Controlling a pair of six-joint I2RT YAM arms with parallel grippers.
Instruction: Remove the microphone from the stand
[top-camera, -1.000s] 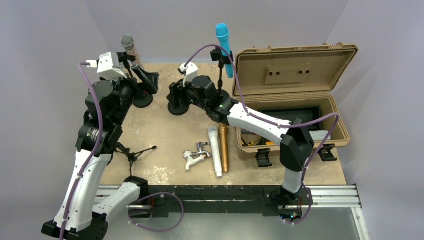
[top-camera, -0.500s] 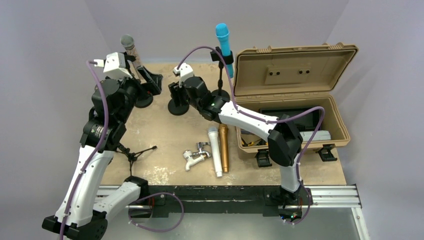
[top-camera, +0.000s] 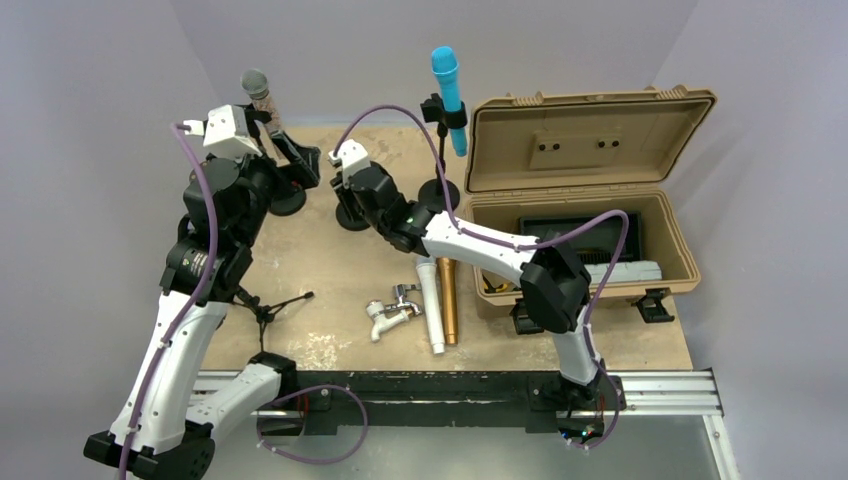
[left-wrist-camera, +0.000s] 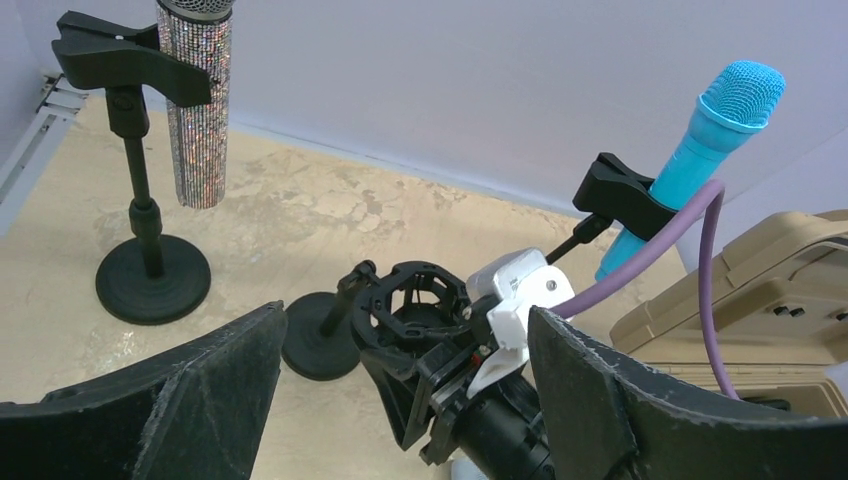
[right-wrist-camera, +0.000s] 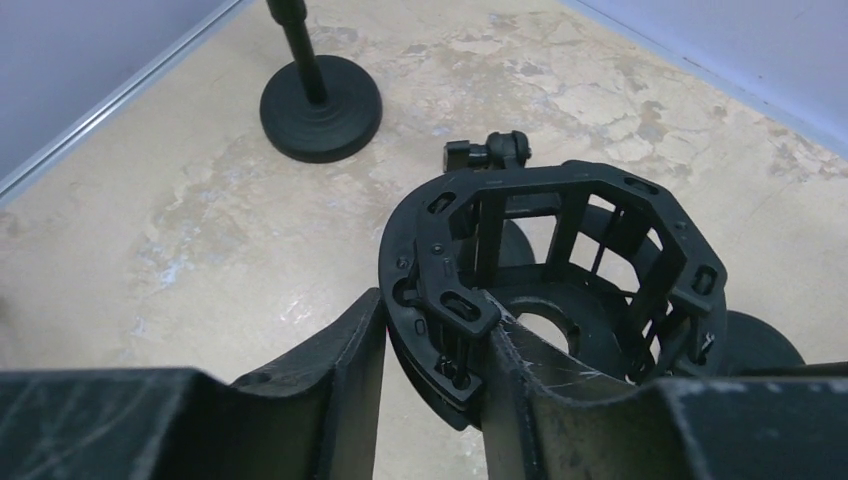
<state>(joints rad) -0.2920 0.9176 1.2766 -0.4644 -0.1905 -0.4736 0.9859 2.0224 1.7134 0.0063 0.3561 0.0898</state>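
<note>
1. Two mics stand clipped at the back of the counter (right-wrist-camera: 200, 220). The glitter mic (left-wrist-camera: 195, 110) hangs in its stand (left-wrist-camera: 150, 275) at the left. The blue mic (top-camera: 447, 85) tilts in a clip beside the open case (top-camera: 590, 170).
2. The left claw (left-wrist-camera: 405, 312) gapes wide with nothing between its fingers, near the glitter mic's stand but apart from it.
3. The right claw (right-wrist-camera: 435, 320) is clamped on the rim of a black cage mount (right-wrist-camera: 560, 270), a finger on either side.
4. A white mic (top-camera: 430, 300) and a copper mic (top-camera: 447, 295) lie side by side on the counter, near the case.
</note>
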